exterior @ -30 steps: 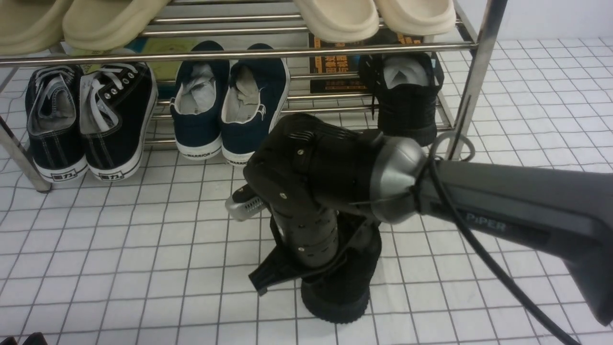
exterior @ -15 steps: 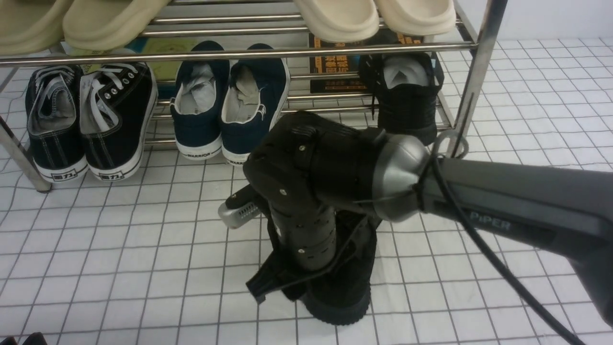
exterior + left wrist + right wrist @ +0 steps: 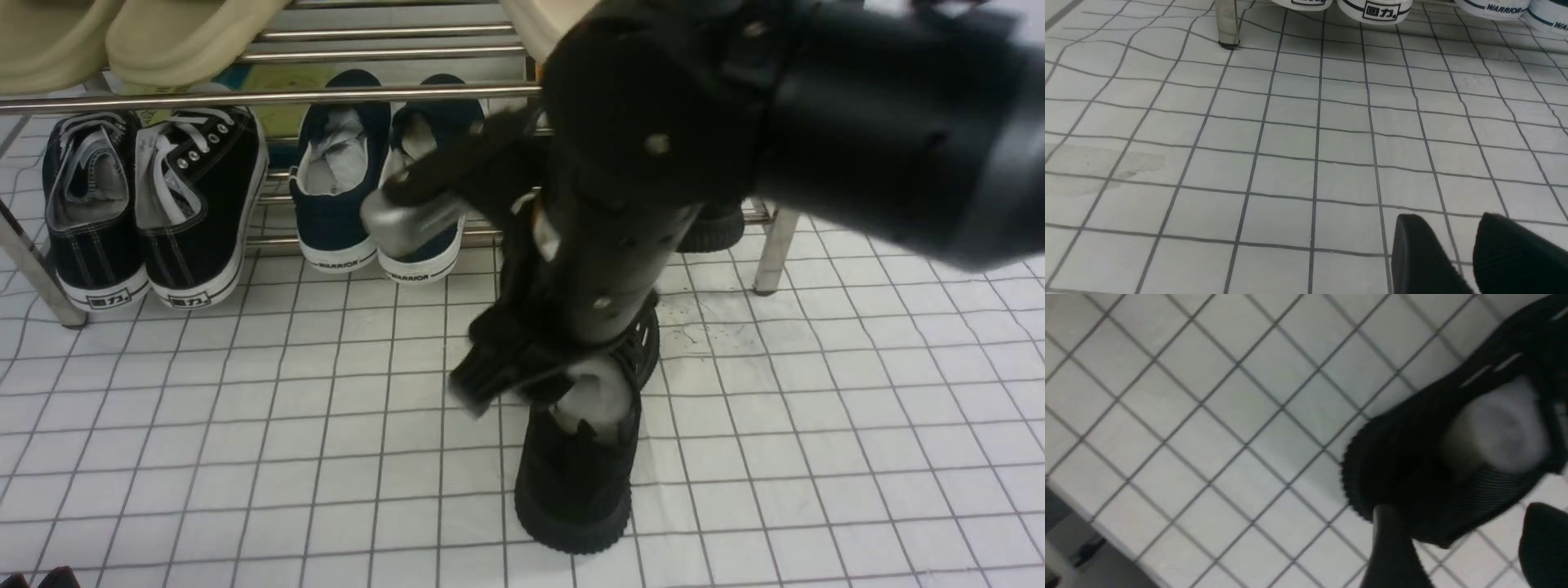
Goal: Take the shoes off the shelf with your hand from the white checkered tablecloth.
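The right gripper point(image 3: 1459, 510) hangs with its two fingers point(image 3: 1392, 547) wide apart and nothing between them; only the right wrist view settles this, the front view being blurred; just beyond the fingers one black knit sneaker point(image 3: 578, 478) lies on the white checkered tablecloth point(image 3: 245, 425), out in front of the chrome shelf point(image 3: 245, 98), white paper stuffing showing; only the front view shows its mate point(image 3: 712, 233) on the shelf's lowest tier, mostly hidden by the arm; navy WARRIOR slip-ons point(image 3: 335, 196) and black canvas sneakers point(image 3: 196, 204) share that tier; the left gripper point(image 3: 1449, 220), in front of the shelf's leg point(image 3: 1227, 24), is slightly parted and empty.
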